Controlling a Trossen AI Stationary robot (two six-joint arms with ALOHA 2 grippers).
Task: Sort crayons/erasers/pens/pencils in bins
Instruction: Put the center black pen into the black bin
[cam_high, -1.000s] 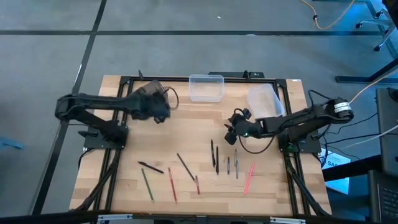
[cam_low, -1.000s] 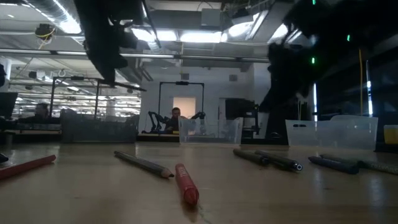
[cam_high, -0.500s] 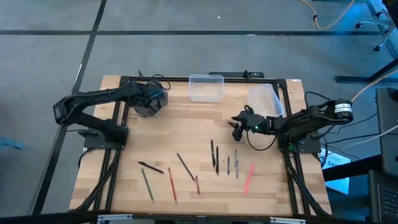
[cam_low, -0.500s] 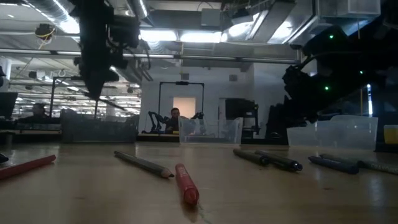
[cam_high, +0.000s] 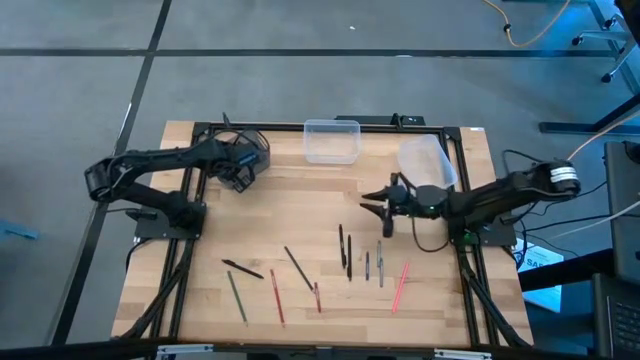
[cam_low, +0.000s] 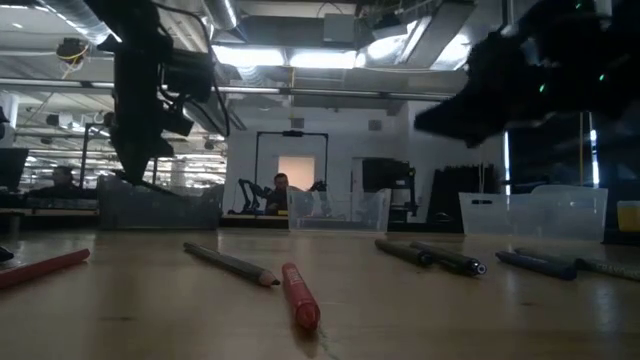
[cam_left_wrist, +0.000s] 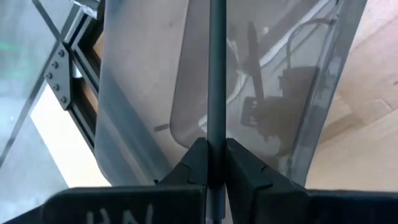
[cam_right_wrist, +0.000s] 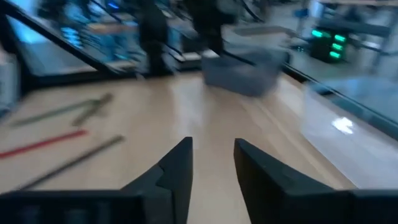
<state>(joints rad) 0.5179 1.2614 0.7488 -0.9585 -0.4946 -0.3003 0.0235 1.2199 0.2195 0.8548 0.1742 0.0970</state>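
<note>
High view, left gripper (cam_high: 237, 170) hovering over dark grey bin (cam_high: 243, 150) near table's (cam_high: 300, 205) far left corner, sticks (cam_high: 347, 256) lying along near edge; left wrist view, fingers (cam_left_wrist: 245, 171) pinching grey pencil (cam_left_wrist: 216, 74); right wrist view, right gripper (cam_right_wrist: 211, 163) standing spread, holding nothing.

Right claw (cam_high: 383, 205) narrower, leveled out.

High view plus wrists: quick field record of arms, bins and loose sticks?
left gripper: shut on grey pencil, above dark grey bin at table's far left
right gripper: open, empty, mid-air near whitish bin
clear bin: far centre, looks empty
loose sticks: about ten on near half of table, including pink one
</note>
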